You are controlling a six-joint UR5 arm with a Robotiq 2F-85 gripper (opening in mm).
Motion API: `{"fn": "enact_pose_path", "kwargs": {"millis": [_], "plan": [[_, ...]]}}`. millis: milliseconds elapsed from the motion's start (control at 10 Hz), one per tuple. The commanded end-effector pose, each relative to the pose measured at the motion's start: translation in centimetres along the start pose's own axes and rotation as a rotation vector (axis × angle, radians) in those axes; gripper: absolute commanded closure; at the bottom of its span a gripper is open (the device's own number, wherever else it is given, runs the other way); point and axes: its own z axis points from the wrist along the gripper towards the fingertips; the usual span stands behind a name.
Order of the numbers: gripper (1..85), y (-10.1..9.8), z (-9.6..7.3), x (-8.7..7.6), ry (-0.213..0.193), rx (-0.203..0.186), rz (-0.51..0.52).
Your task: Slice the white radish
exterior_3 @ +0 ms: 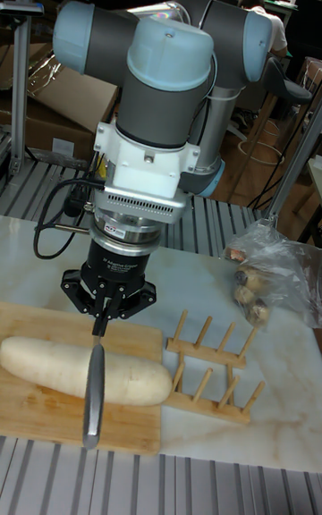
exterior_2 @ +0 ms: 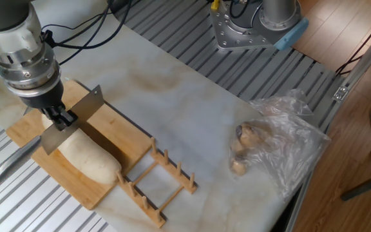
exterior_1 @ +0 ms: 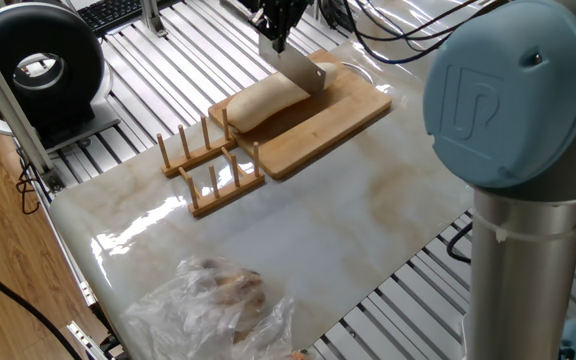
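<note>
The white radish (exterior_1: 260,100) (exterior_2: 90,158) (exterior_3: 45,361) lies lengthwise on the wooden board (exterior_1: 333,118) (exterior_2: 118,138) (exterior_3: 54,417) and looks to be in one piece. My gripper (exterior_1: 276,36) (exterior_2: 61,120) (exterior_3: 100,318) points straight down over it, shut on a knife (exterior_1: 304,72) (exterior_2: 77,120) (exterior_3: 93,385). The steel blade stands on edge across the radish, away from the rack end. It hovers just above the radish's top. The knife's grey handle (exterior_2: 11,165) sticks out past the board.
A wooden dish rack (exterior_1: 213,165) (exterior_2: 156,183) (exterior_3: 210,372) stands against the board's end. A clear plastic bag (exterior_1: 218,300) (exterior_2: 272,145) (exterior_3: 268,278) with brownish contents lies at the marble slab's far side. The robot's base (exterior_2: 256,22) and a black round device (exterior_1: 33,65) sit off the slab.
</note>
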Motion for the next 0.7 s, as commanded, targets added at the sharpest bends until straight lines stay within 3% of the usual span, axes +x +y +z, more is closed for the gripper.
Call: {"fn": "enact_pose_path", "kwargs": {"millis": [0,300,600], "plan": [[84.3,-0.3,0.3,-0.8,-0.029,-0.005,0.098],[84.3,0.4,0.9,-2.0,-0.057,-0.028,0.099],[84.3,1.2,1.3,-1.4,-0.039,-0.067,0.055]]}}
